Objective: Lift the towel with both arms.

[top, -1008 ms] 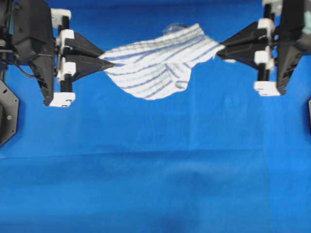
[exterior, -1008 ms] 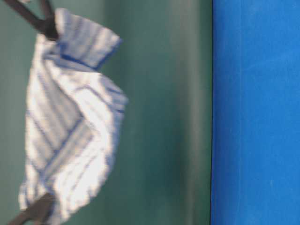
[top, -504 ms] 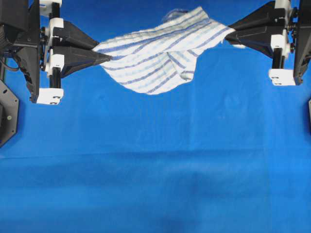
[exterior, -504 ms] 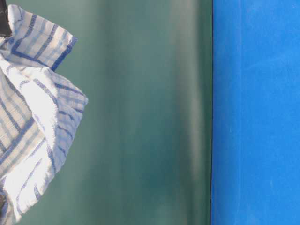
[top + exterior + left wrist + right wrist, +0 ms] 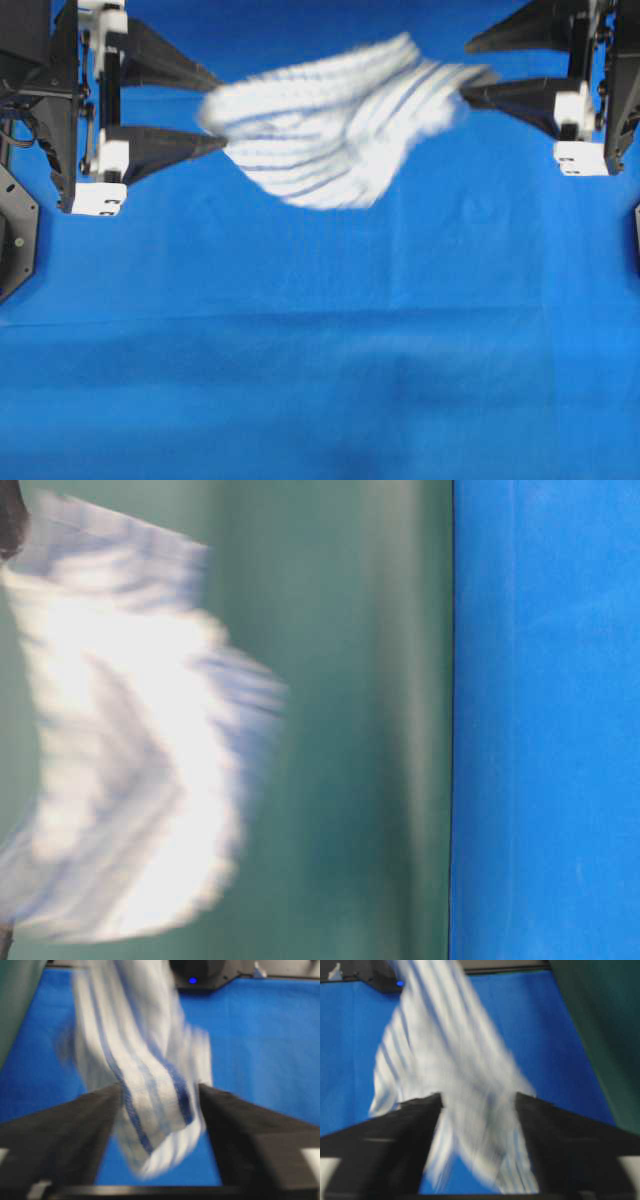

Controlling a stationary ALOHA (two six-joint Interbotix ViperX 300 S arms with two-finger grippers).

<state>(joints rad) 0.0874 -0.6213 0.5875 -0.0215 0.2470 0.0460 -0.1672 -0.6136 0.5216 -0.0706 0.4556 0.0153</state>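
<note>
The towel (image 5: 330, 125), white with thin blue and grey stripes, hangs in the air between my two grippers and is smeared by motion. My left gripper (image 5: 222, 113) stands open, its two black fingers spread wide, with the towel's left end loose between them (image 5: 145, 1085). At the upper right, my right gripper (image 5: 466, 70) is open too, and the towel's other end (image 5: 460, 1075) lies blurred in the gap between its fingers. In the table-level view the towel (image 5: 120, 750) is a pale blur apart from the blue surface.
A blue cloth (image 5: 320, 350) covers the whole table below the towel. A black arm base (image 5: 15, 230) sits at the left edge. A dark green wall (image 5: 350, 720) stands behind. Another arm's base with a blue light (image 5: 192, 980) shows far off.
Both grippers were shut on the towel's ends; now both have opened. The towel has come loose and is blurred, moving toward the blue table.
</note>
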